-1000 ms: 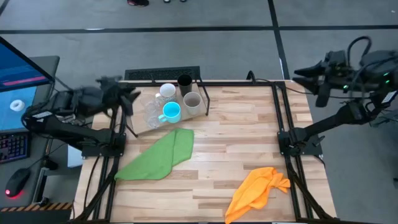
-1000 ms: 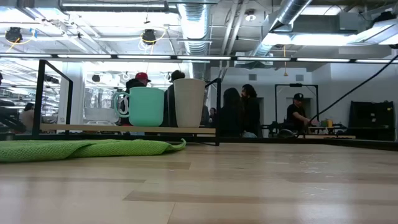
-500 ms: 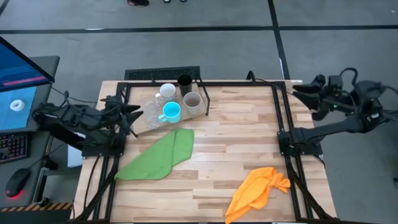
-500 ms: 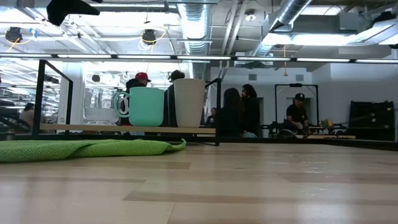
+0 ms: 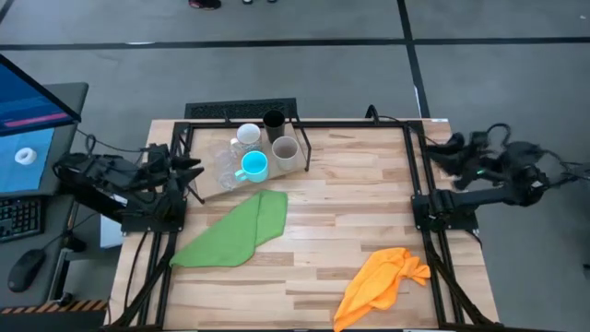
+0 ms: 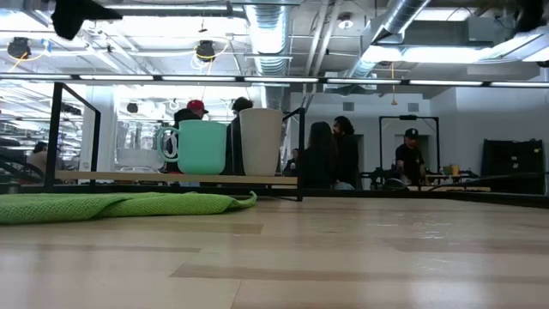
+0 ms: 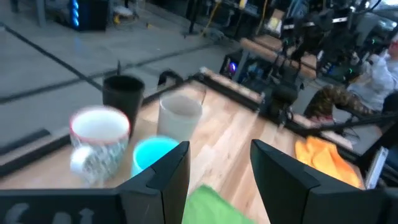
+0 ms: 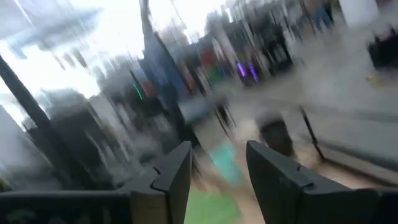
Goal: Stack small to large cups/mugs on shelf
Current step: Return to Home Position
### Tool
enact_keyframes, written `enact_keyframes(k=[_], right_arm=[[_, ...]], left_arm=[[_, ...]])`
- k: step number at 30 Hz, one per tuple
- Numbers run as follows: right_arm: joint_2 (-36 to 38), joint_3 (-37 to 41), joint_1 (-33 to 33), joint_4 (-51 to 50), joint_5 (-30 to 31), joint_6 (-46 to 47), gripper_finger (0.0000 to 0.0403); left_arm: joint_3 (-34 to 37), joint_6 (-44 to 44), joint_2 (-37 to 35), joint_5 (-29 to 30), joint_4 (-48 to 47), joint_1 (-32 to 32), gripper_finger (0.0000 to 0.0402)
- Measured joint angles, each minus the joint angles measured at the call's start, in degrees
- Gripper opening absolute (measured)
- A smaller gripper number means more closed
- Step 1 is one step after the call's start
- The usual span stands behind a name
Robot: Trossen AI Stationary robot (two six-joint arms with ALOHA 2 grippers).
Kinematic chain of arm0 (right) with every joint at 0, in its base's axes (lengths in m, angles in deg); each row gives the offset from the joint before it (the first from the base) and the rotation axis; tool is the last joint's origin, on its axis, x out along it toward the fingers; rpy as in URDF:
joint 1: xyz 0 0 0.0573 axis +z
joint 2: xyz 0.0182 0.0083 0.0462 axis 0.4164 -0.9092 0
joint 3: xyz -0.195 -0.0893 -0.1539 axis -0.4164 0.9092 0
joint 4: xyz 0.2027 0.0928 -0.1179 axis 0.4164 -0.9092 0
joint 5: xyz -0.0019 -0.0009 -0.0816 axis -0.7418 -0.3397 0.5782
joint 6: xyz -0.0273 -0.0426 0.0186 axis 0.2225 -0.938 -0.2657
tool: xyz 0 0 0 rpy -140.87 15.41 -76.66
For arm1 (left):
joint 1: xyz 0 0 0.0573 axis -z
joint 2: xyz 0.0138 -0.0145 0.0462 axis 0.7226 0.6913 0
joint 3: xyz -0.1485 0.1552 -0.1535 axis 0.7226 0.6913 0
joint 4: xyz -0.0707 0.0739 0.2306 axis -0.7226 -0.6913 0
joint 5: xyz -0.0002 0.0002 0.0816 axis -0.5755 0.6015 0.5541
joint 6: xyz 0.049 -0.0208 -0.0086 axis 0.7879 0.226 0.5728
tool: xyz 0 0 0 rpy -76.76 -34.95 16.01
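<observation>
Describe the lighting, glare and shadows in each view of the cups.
High view: even light, no hard shadows on the tabletop; the clear glasses nearly vanish against the shelf. Low view: bright ceiling lamps glare above the blue mug and grey-beige cup.

The floor around the light wooden table is grey and smooth, and dark lines cross it. At the left edge there are a monitor with a blue screen, a keyboard and a mouse. In the low view the ceiling is open: silver ventilation ducts and pipes run under it, and long lamps give white light. Far behind, several people stand or sit near work tables, and a dark cabinet stands at the right.
</observation>
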Motion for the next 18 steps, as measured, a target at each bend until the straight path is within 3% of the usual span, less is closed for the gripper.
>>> enact_keyframes(k=[5,13,15,18], right_arm=[[0.02,2.52,0.0,-0.58,0.18,0.68,0.0175],[-0.26,2.66,0.04,-7.69,-1.73,9.98,0.0175],[-0.27,2.73,0.05,-8.92,-2.99,10.13,0.0175],[0.16,4.3,0.05,-4.88,-3.3,2.89,0.0175]], left_arm=[[6.38,-6.17,-2.67,-2.94,0.18,0.0,0.0159],[10.79,-19.07,-3.24,-15.48,-3.31,0.02,0.0159],[12.09,-9.68,-2.93,-19.87,2.52,0.15,0.0159],[14.75,7.46,-3.75,-26.36,17.65,0.46,0.0159]])
